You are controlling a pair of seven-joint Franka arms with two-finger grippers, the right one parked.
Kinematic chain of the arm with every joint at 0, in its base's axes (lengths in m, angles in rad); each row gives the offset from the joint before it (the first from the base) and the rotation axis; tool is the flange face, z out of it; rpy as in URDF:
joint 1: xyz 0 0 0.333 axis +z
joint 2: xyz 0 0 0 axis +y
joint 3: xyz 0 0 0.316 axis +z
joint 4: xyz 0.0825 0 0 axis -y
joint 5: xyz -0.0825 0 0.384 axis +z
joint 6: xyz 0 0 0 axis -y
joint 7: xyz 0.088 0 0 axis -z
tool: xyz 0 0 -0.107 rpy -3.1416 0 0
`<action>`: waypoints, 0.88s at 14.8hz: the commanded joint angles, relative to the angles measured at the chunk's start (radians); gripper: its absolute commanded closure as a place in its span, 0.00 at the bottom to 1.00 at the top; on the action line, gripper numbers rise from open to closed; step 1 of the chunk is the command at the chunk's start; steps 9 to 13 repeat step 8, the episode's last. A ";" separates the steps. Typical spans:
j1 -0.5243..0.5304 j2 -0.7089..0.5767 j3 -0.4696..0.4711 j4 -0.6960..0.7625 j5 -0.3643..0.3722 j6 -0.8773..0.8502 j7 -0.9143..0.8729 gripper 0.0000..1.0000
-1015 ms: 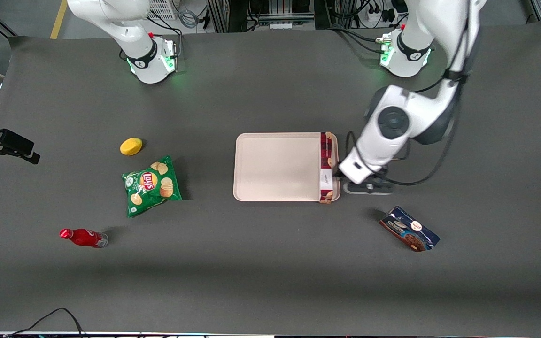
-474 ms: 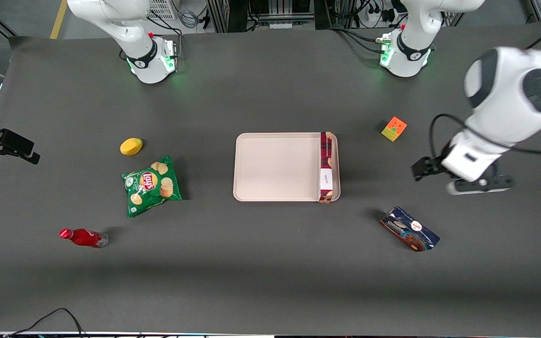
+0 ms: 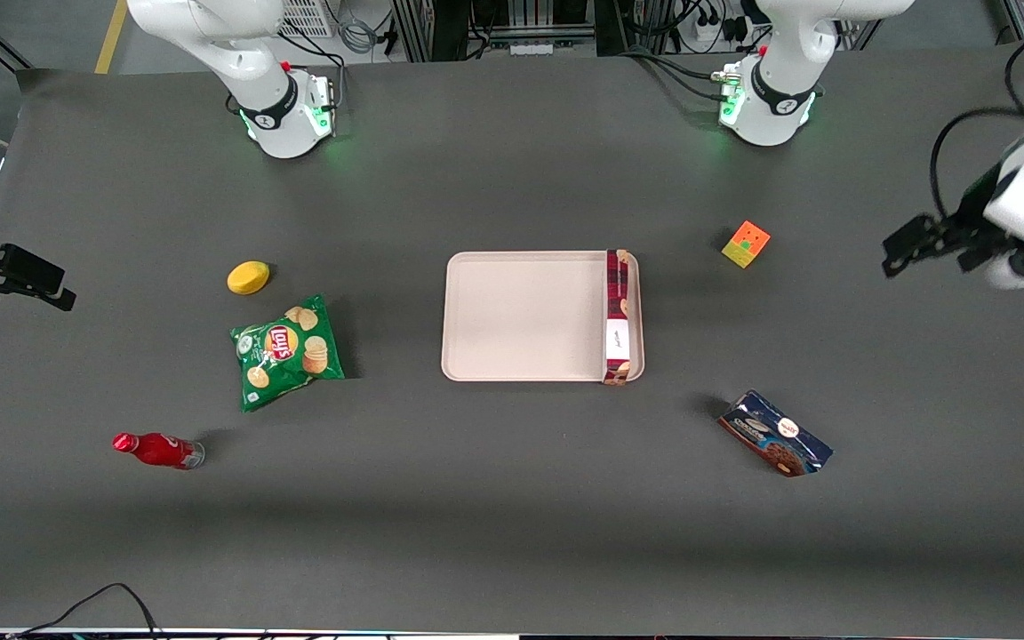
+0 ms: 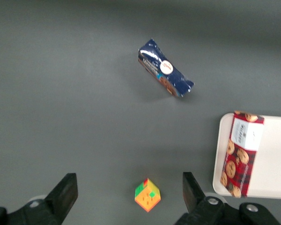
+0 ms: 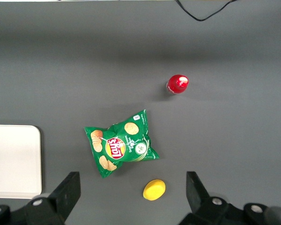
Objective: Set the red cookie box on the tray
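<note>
The red cookie box point(image 3: 619, 316) lies flat in the pale pink-beige tray point(image 3: 521, 316), along the tray's rim at the working arm's end. It also shows in the left wrist view point(image 4: 240, 159), in the tray point(image 4: 274, 164). My left gripper point(image 3: 939, 242) is open and empty, raised above the table toward the working arm's end, well apart from the tray. In the left wrist view its fingers point(image 4: 65, 192) stand wide apart with nothing between them.
A multicoloured cube point(image 3: 746, 244) sits between the tray and the gripper. A blue cookie package point(image 3: 774, 434) lies nearer the front camera. A green chips bag point(image 3: 285, 351), a yellow lemon-like object point(image 3: 248, 277) and a red bottle point(image 3: 156, 450) lie toward the parked arm's end.
My left gripper has left the red cookie box on the tray and moved away toward the working arm's end, rising. The cube has come into sight. The box has not moved.
</note>
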 commanded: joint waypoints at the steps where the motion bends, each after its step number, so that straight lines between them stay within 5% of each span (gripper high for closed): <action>1: 0.009 -0.018 -0.018 0.119 0.013 -0.175 0.016 0.00; 13: 0.009 -0.011 -0.014 0.169 0.016 -0.251 0.070 0.00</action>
